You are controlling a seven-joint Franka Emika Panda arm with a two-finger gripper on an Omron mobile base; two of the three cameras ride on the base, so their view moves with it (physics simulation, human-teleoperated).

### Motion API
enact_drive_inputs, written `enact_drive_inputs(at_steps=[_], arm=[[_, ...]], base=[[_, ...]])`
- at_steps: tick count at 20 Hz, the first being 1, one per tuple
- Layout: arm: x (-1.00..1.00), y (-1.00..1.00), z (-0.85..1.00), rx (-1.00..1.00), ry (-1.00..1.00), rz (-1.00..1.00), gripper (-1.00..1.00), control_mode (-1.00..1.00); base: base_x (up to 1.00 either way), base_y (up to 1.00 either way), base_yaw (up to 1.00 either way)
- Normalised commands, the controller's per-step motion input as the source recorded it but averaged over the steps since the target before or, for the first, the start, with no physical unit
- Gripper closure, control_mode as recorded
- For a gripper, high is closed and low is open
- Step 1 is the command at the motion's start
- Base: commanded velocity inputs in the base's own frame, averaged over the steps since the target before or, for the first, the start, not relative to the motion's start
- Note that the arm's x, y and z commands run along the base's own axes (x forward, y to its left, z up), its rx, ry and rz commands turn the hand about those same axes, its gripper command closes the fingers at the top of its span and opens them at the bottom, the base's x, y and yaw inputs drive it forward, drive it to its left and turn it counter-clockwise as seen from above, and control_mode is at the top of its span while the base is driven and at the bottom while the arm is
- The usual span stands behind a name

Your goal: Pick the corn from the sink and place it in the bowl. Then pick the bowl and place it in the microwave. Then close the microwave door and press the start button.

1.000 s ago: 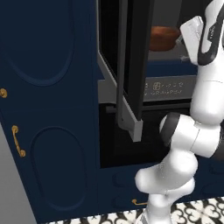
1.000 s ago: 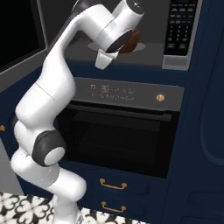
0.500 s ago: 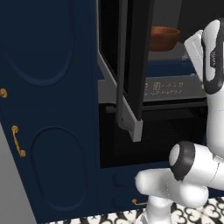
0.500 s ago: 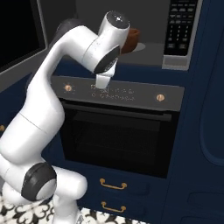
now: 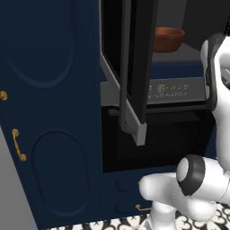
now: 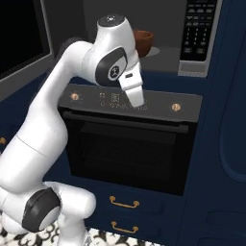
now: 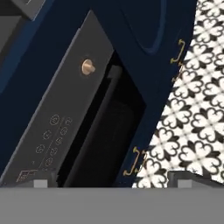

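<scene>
The reddish-brown bowl (image 5: 168, 38) (image 6: 144, 38) stands on the floor of the microwave (image 6: 161, 21), inside its dark cavity. The corn is hidden and the sink is out of view. The microwave door (image 5: 134, 67) hangs open to the left, seen edge-on, and its dark glass (image 6: 19, 41) shows at the left edge. My gripper (image 7: 113, 181) is open and holds nothing, its fingertips (image 7: 40, 182) far apart. It is outside the microwave, below the bowl's level, and looks down at the oven front.
The black oven (image 6: 129, 153) sits under the microwave, with a grey control strip (image 7: 65, 113) and brass knobs (image 7: 88, 66). The microwave keypad (image 6: 198, 31) is at the cavity's right. Navy drawers with brass handles (image 6: 124, 202) and patterned floor (image 7: 192, 122) lie below.
My hand has drawn back out of the microwave and dropped in front of the oven's control strip. The bowl stays where it was in the cavity. The door has not moved.
</scene>
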Motion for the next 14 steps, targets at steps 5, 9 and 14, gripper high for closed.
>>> enact_drive_inputs(at_steps=[5,9,14], arm=[[-0.84,-0.13,-0.83,-0.49,0.01,-0.27,-1.00,-1.00],[-0.86,0.30,-0.43,-0.46,-0.09,-0.15,-1.00,-1.00],[-0.32,0.36,-0.57,-0.43,-0.09,-0.02,-1.00,-1.00]], base=[[0.00,0.00,0.00],[0.00,0.00,0.00],[0.00,0.00,0.00]])
